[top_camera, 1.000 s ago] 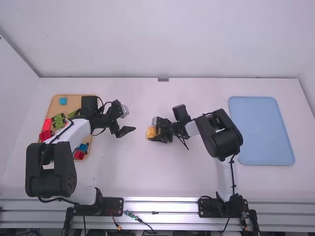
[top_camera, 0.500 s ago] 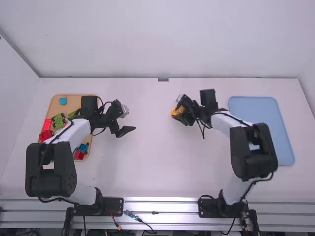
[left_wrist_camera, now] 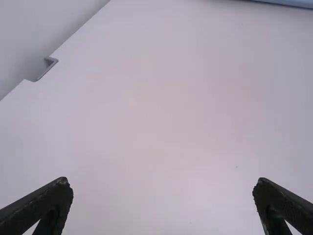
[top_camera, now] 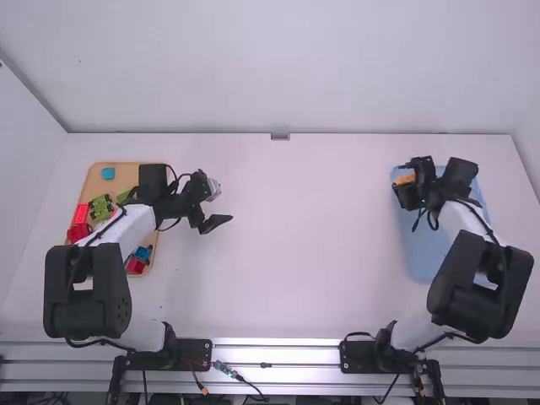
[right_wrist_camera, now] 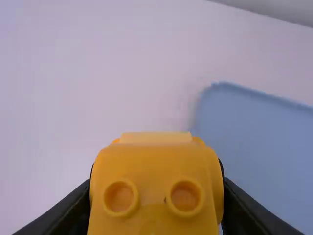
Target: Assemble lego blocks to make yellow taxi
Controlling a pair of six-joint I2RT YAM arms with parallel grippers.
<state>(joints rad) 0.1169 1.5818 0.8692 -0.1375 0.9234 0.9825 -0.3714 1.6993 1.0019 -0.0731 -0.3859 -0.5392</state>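
My right gripper (top_camera: 407, 187) is over the far left part of the blue tray (top_camera: 422, 253), shut on the yellow taxi (top_camera: 405, 179). In the right wrist view the yellow taxi (right_wrist_camera: 156, 171) sits between the fingers of the right gripper (right_wrist_camera: 156, 196), round studs visible on it, with the blue tray (right_wrist_camera: 254, 132) beyond. My left gripper (top_camera: 213, 221) stands open above the table, right of the wooden tray; in the left wrist view the left gripper (left_wrist_camera: 163, 183) has its fingers wide apart with nothing between them.
The wooden tray (top_camera: 126, 175) at the left holds a blue block (top_camera: 108, 173), green blocks (top_camera: 101, 207), red blocks (top_camera: 80, 221) and others, partly covered by the left arm. A small metal bracket (top_camera: 280, 136) sits at the table's far edge.
The right gripper has carried the yellow taxi from mid-table rightward and away from the camera to the blue tray. The left arm has kept still.
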